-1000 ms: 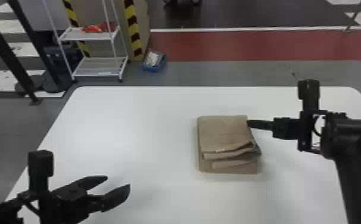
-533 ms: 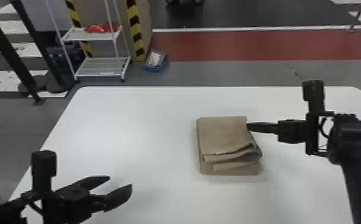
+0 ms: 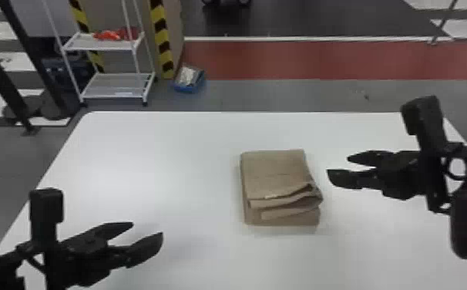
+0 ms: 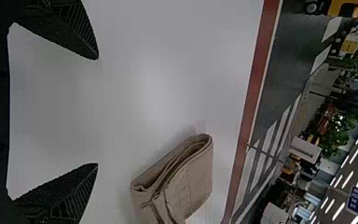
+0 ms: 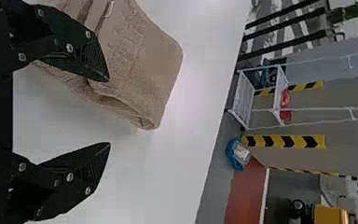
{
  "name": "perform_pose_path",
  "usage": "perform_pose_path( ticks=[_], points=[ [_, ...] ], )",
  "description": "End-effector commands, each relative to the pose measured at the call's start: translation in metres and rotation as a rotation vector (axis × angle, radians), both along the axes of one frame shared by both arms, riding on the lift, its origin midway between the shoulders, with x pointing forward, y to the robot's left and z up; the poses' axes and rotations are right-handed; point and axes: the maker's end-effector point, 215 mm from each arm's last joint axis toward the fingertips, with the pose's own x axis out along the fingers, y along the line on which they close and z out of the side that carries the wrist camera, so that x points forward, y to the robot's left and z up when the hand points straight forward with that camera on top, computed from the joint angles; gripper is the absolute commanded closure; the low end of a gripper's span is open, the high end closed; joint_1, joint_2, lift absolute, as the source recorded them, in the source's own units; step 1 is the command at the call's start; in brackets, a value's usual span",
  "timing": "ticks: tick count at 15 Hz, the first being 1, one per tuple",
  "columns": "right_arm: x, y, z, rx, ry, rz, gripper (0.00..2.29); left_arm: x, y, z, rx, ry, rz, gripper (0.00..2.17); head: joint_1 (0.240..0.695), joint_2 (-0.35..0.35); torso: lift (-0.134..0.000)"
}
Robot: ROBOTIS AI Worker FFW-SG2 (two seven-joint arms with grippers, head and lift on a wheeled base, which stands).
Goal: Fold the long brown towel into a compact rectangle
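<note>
The brown towel (image 3: pixel 275 173) lies folded into a thick, roughly rectangular stack right of the table's centre, its near-right layers fanned and slightly skewed over the bottom one. Just to its right, my right gripper (image 3: pixel 338 167) is open with nothing between its fingers. My left gripper (image 3: pixel 148 228) stands open and apart from the towel, at the table's near left. In the left wrist view, the towel (image 4: pixel 186 182) lies beyond the open left gripper (image 4: pixel 98 111). In the right wrist view, the towel (image 5: pixel 140 60) shows close past one finger of the open right gripper (image 5: pixel 109 112).
The white table (image 3: pixel 148 154) has bare surface between the left gripper and the towel, and behind the towel. Beyond its far edge stand a white rack (image 3: pixel 117 83) with red items and a blue box (image 3: pixel 189 80) on the floor.
My right gripper has drawn back to the right from the towel's far right corner and toward the near side, and its fingers now show parted. The towel and left gripper look nearly unchanged.
</note>
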Motion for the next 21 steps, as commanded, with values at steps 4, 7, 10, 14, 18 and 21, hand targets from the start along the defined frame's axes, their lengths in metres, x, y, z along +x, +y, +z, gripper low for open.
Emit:
perform_pose_path(
  ticks=[4,7,10,14,18,21],
  points=[
    [-0.032,0.012,-0.028,-0.246,0.020,0.178,0.10,0.001,-0.003,-0.010,0.015,0.017,0.017,0.06,0.695,0.047,-0.120],
    [-0.041,-0.019,-0.038,-0.301,0.032,0.141,0.12,0.001,-0.009,-0.015,0.027,0.024,0.023,0.06,0.695,0.041,-0.120],
    [-0.052,-0.054,-0.036,-0.284,0.057,0.059,0.13,-0.002,-0.017,-0.021,0.022,0.040,0.023,0.06,0.695,-0.019,-0.120],
    [-0.056,-0.069,-0.028,-0.329,0.042,0.074,0.13,-0.002,-0.035,-0.019,0.024,0.040,0.013,0.06,0.695,-0.079,-0.120],
    [-0.042,-0.100,-0.037,-0.304,0.022,-0.086,0.13,-0.006,-0.037,-0.022,0.022,0.047,0.016,0.07,0.695,-0.131,-0.120],
    [-0.025,-0.112,-0.021,-0.176,0.011,-0.173,0.13,-0.007,-0.041,-0.019,0.018,0.044,0.009,0.07,0.695,-0.150,-0.120]
  ],
)
